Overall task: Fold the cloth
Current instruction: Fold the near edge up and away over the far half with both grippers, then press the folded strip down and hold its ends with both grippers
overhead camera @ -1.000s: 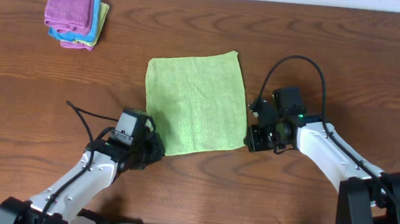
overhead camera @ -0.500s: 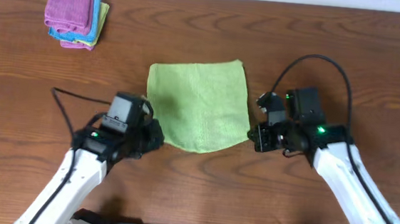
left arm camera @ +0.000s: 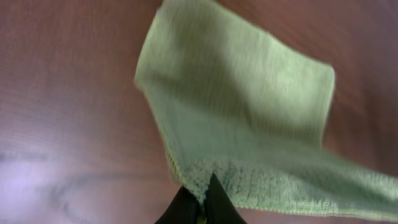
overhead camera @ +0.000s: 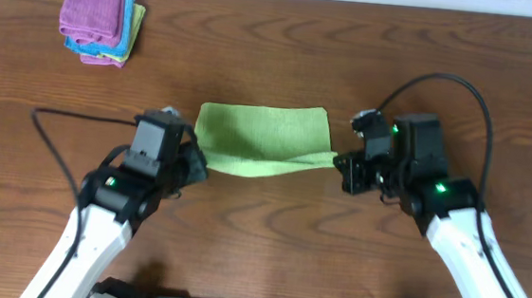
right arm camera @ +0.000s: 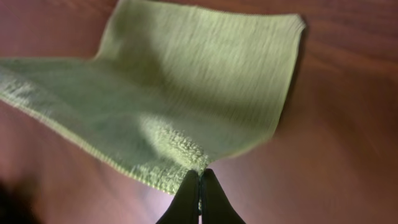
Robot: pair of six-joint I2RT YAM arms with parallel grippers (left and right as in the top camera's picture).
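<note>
Left gripper [overhead camera: 195,159] and right gripper [overhead camera: 343,165] are each pinched on a near corner of the green cloth [overhead camera: 262,134], middle of the table [overhead camera: 258,253], near edge raised. I'm mid-fold I reckon; next, carry both corners evenly to the far edge.

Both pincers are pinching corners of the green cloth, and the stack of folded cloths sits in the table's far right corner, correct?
Not quite. The overhead view shows the stack of folded cloths at the far left corner. Otherwise yes: the left pincer and right pincer each pinch a corner of the green cloth.
</note>
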